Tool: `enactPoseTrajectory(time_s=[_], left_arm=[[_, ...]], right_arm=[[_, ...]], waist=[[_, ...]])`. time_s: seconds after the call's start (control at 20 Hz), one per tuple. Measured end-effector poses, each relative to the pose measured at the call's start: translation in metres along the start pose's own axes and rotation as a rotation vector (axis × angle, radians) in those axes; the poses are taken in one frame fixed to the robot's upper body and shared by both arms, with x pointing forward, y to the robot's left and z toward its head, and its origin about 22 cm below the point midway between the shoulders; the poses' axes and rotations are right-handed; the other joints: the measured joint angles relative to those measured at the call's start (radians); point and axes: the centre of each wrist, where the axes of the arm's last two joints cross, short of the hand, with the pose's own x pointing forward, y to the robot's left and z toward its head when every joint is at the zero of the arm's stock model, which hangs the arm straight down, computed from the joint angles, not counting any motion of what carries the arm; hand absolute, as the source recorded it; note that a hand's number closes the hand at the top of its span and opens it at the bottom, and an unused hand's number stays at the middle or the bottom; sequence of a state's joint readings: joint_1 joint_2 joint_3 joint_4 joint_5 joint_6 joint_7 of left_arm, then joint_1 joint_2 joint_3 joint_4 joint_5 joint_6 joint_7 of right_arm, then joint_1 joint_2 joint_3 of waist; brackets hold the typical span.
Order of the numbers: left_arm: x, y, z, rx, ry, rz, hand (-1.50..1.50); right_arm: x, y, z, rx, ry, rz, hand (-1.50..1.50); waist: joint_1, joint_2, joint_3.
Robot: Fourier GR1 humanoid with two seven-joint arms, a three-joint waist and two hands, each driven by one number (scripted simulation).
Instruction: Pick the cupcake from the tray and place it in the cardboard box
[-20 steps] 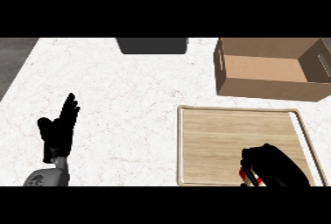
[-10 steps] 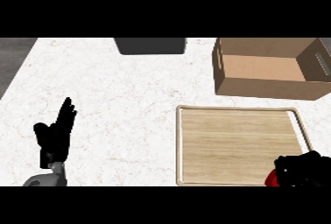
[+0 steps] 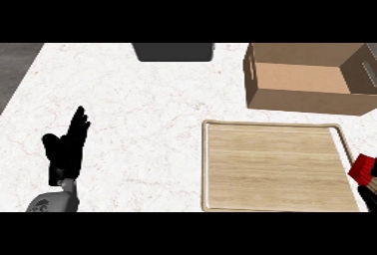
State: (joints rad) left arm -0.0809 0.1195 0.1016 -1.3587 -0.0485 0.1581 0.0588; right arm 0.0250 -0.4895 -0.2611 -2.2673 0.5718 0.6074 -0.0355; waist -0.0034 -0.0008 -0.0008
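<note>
The wooden tray [image 3: 276, 167] lies flat on the white marbled counter [image 3: 140, 99], toward the right of the head view, with only bare wood showing on its surface. The open cardboard box [image 3: 309, 79] stands just beyond the tray's far edge, its interior visible. A dark grey container [image 3: 174, 51] sits at the far edge of the counter, left of the box. The left robot hand [image 3: 66, 147] rests at the lower left with fingers straight and pointing up, holding nothing. The right robot hand [image 3: 368, 191] shows only at the right border, just off the tray's right rim; its finger state cannot be told. A red object [image 3: 362, 168], apparently the cupcake, sits against that hand.
</note>
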Motion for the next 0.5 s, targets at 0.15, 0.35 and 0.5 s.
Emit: enactPoseTrajectory(time_s=[0.15,0.35,0.5], left_arm=[[-0.002,0.002,-0.003,0.001,-0.006,-0.002,0.0],[-0.005,0.0,-0.001,-0.008,-0.003,0.004,0.0],[-0.006,-0.003,-0.001,-0.012,-0.001,0.002,0.0]], right_arm=[[-0.008,-0.019,-0.013,-0.054,0.013,-0.001,1.5],[-0.03,-0.03,-0.039,-0.112,0.036,-0.023,1.5],[-0.047,-0.04,-0.059,-0.133,0.053,-0.049,1.5]], waist=[[0.004,0.001,0.0],[0.011,0.002,0.0],[0.012,0.002,0.0]])
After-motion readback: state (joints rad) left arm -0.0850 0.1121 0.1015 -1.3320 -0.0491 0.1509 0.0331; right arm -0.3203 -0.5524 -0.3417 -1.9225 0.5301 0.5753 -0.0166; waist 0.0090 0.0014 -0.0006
